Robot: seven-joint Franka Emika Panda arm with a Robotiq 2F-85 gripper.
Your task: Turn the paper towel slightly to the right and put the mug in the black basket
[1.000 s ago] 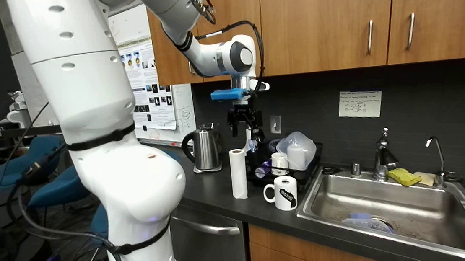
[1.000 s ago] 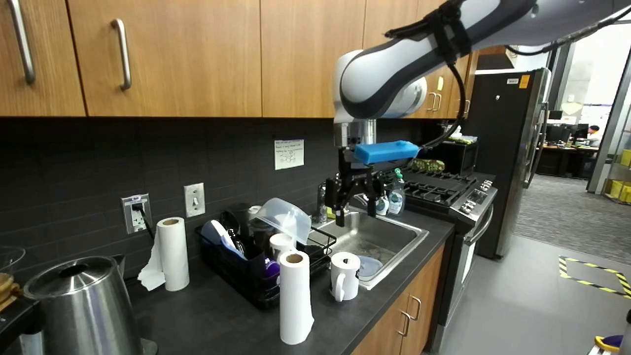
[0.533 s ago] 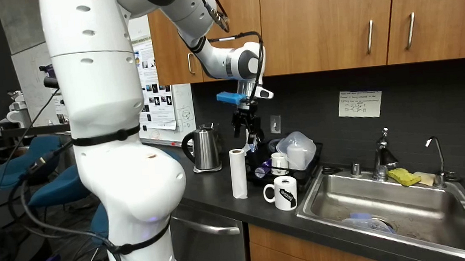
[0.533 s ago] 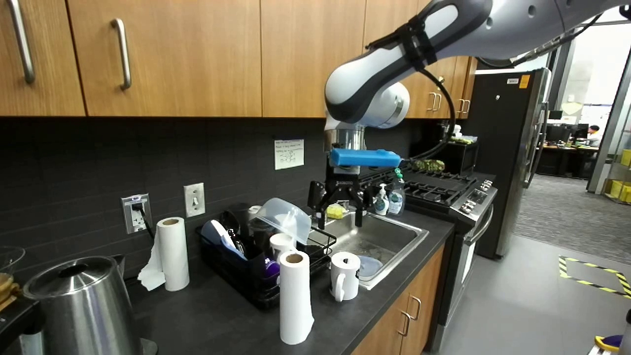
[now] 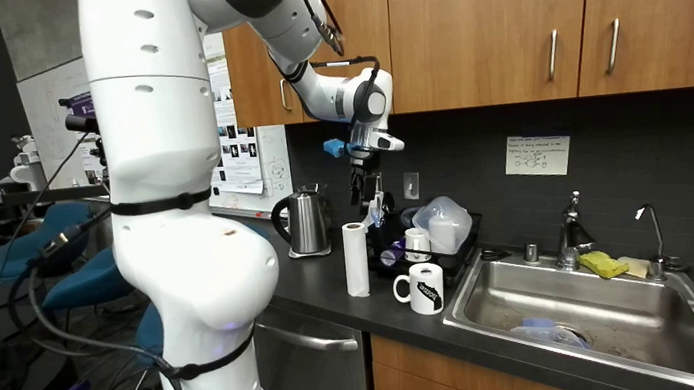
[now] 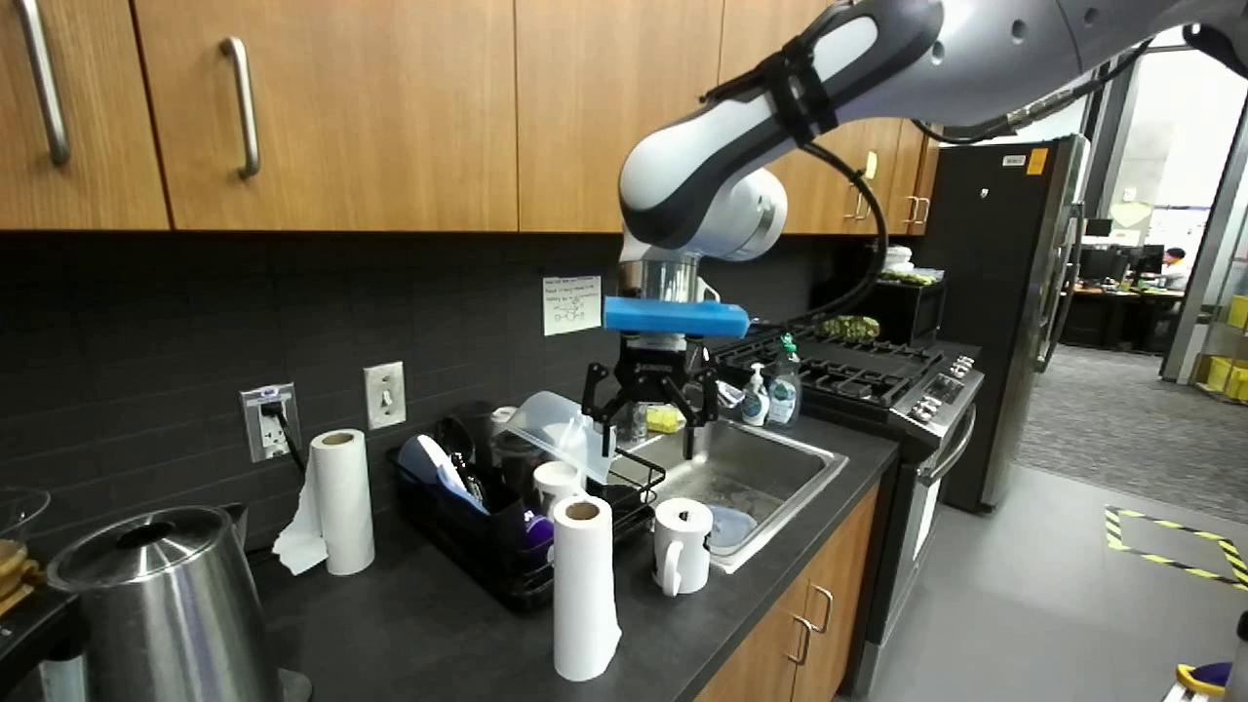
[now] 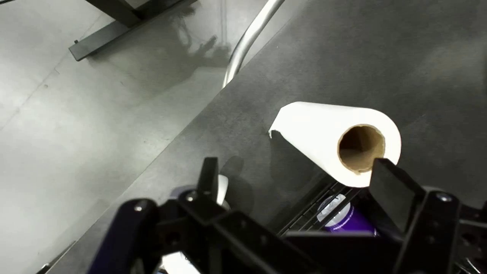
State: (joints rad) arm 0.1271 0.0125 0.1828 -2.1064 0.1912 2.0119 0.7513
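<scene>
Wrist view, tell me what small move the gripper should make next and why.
I'd probably shift the open gripper slightly toward the paper towel nearer the mug, before any lowering. Seen from above, its open core lies toward one fingertip rather than midway between the two, so coming straight down might knock it.

The pincer (image 7: 296, 175) gapes wide above the table (image 7: 247, 110), hiding most of the white mug (image 7: 222, 189). The paper towel (image 7: 315, 127), hollow end up, stands beside the black basket (image 7: 312, 209).
</scene>
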